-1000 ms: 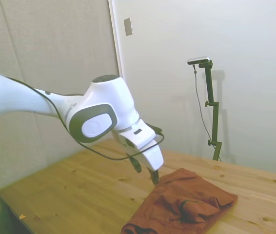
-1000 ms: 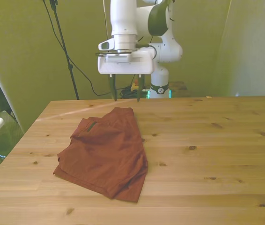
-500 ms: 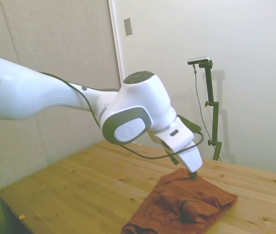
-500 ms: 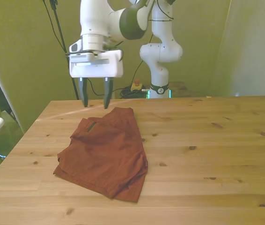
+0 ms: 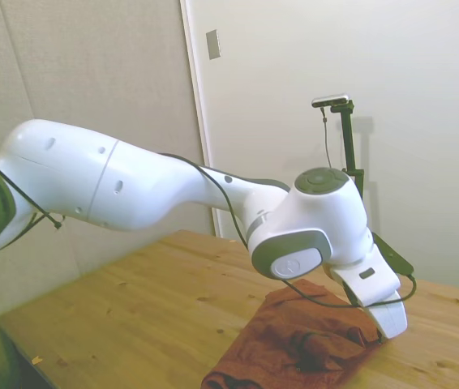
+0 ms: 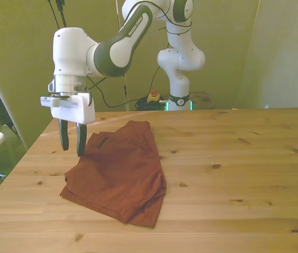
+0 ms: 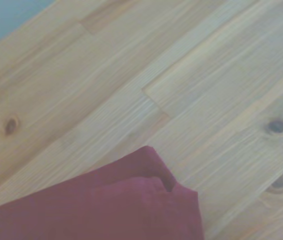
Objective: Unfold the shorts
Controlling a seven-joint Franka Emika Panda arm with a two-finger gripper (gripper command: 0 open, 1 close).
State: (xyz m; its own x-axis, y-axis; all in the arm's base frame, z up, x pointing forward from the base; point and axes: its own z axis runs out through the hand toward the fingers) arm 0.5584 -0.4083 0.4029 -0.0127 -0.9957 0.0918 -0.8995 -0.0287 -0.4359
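Our end effector (image 6: pixel 71 143) hangs spread and empty over the bench (image 6: pixel 233 158), just off the folded shorts (image 6: pixel 118 171) — they lie toward the front view's left. Their near corner (image 7: pixel 149 172) sits closest, we judge.

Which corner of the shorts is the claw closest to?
The gripper hangs open by the shorts' corner on the front view's left, near the waistband.
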